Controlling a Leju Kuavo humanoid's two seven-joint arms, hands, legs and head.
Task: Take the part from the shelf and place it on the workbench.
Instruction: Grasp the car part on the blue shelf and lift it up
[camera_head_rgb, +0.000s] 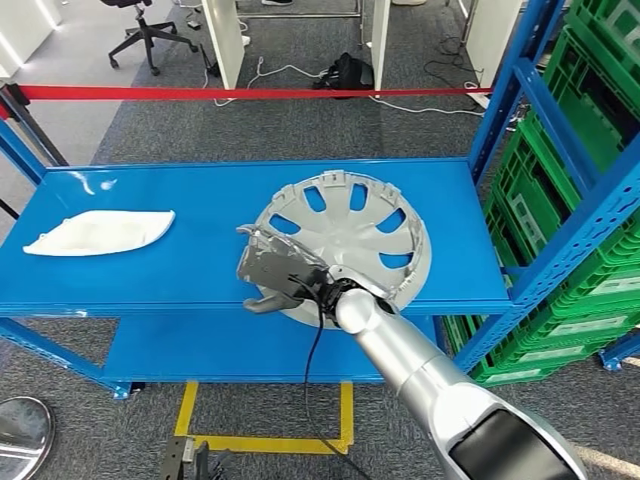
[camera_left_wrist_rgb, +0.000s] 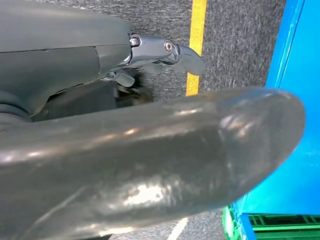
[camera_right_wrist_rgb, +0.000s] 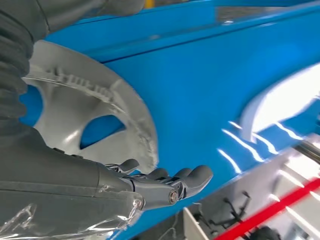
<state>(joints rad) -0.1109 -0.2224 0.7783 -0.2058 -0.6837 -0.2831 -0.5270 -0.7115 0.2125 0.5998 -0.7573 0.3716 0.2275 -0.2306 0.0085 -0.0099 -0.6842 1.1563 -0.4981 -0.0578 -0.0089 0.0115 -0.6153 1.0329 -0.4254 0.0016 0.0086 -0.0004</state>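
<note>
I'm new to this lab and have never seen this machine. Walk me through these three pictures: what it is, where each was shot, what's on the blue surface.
It is a humanoid robot with two silver arms. The wide picture looks down from its head at a blue shelf. On the shelf lie a silver wheel cover and, further left, a white part. The right robot hand sits at the cover's near edge, fingers stretched out; no grip shows yet. The right wrist picture, shot from just behind that hand, shows the same cover from close up. The left wrist picture looks past the left robot hand, which holds nothing, down at grey carpet with a yellow line. Green crates stand on the rack at right.
</note>
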